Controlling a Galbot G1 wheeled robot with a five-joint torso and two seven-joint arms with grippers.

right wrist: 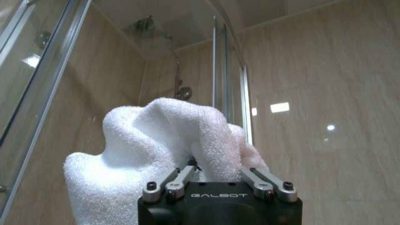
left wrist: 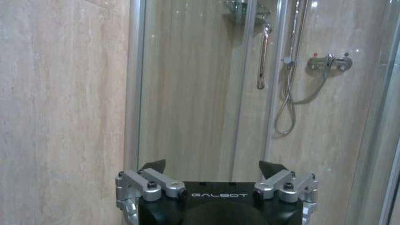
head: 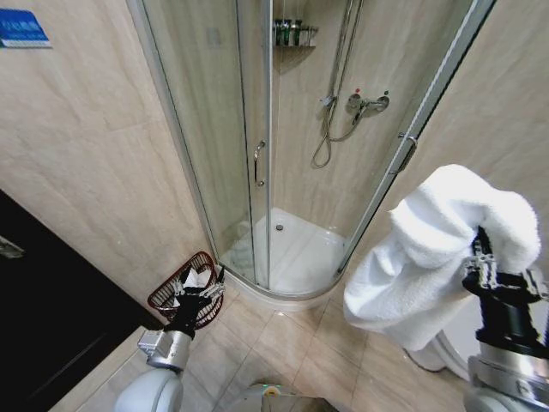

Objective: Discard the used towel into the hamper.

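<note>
While the right gripper (head: 482, 249) pinches the towel (head: 429, 249) at frame right, carrying to the lower-left hamper (head: 184, 287) remains; left gripper (head: 199, 296) spread.

Even indoor light, bright glare spots on the wall tiles (right wrist: 325, 117), wide-angle bending at the head view's edges.

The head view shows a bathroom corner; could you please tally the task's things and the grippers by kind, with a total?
White towel, bunched and draped over the raised right gripper: 1
Hamper, red-brown wire basket on the floor by the shower, with white items inside: 1
Grippers: 2, the right gripper shut on the towel and the left gripper open, in front of the hamper
Total: 4
</note>
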